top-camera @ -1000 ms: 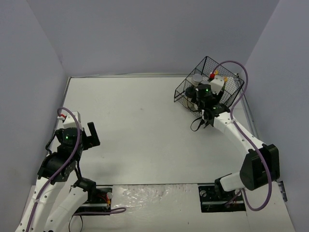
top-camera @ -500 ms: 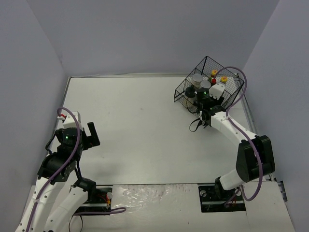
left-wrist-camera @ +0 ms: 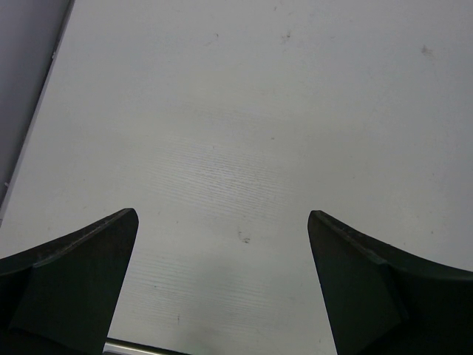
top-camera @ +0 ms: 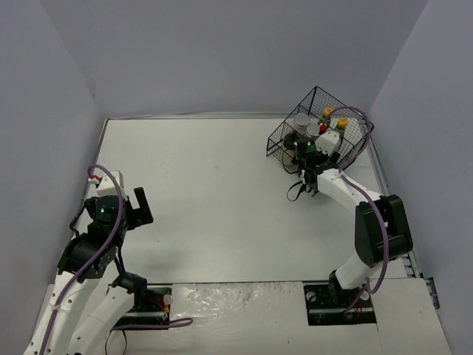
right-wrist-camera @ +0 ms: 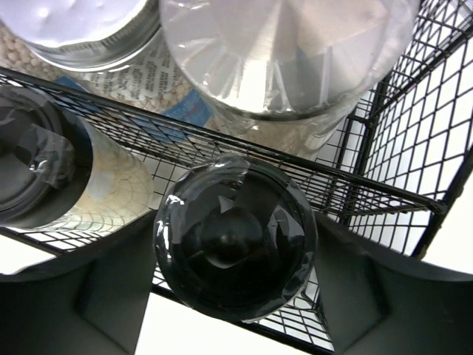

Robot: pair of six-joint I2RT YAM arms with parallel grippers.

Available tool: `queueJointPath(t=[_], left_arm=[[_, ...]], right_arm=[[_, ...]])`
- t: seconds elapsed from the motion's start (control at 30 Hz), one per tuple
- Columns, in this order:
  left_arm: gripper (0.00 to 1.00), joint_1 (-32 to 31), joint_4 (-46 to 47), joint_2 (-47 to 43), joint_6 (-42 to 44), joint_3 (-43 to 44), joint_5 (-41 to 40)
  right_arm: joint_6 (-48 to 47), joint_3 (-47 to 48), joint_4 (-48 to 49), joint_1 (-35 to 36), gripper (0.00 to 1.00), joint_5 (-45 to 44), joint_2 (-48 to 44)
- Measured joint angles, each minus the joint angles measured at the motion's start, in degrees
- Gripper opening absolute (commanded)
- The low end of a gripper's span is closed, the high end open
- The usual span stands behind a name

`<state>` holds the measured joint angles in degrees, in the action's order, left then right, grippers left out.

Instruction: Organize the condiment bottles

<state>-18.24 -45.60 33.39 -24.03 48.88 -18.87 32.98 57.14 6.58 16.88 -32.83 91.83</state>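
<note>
My right gripper (top-camera: 301, 146) is at the near side of the black wire basket (top-camera: 347, 151). In the right wrist view the right gripper (right-wrist-camera: 234, 220) is shut on a black-capped shaker (right-wrist-camera: 235, 255), with a finger touching each side of its cap. The shaker hangs over the basket's near rim (right-wrist-camera: 222, 144). Inside the basket are a second black-capped shaker (right-wrist-camera: 37, 170) and two silver-lidded jars (right-wrist-camera: 89, 22) (right-wrist-camera: 281, 52). Two yellow caps (top-camera: 327, 112) (top-camera: 342, 122) show at the basket's back. My left gripper (top-camera: 140, 207) is open and empty over bare table (left-wrist-camera: 236, 148).
The basket stands at the table's back right corner, close to the right wall. A red cap (top-camera: 323, 128) shows among the bottles. The table's left edge (left-wrist-camera: 37, 111) runs near the left gripper.
My right gripper has moved slightly left and toward the front, staying at the basket. The left arm has not moved.
</note>
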Motion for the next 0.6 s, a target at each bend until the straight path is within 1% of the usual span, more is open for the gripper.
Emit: queueJointPath(t=[0.1,0.17,0.27,0.3,0.4,0.6], left_arm=[[0.97,0.00,0.00,0.09,0.00,0.00,0.00],[0.97,0.00,0.00,0.11,0.00,0.00,0.00],[0.97,0.00,0.00,0.11,0.00,0.00,0.00],[0.97,0.00,0.00,0.11,0.00,0.00,0.00],[0.97,0.01,0.05,0.11,0.00,0.00,0.14],[0.97,0.32,0.41,0.17,0.10,0.00,1.05]], right_arm=[[0.06,0.42,-0.05,-0.02,0.88,0.78,-0.04],[-0.04,0.62,-0.55,-0.02,0.95,1.69,-0.63],[-0.52,0.62,-2.27,-0.02,1.00,3.02,-3.34],[-0.69,0.62,-2.93,-0.02,1.00,3.45,-4.66],[-2.76,0.63,-5.46,-0.02,1.00,5.41,-11.54],[-9.60,0.10,-8.40,-0.02,1.00,8.22,-31.48]])
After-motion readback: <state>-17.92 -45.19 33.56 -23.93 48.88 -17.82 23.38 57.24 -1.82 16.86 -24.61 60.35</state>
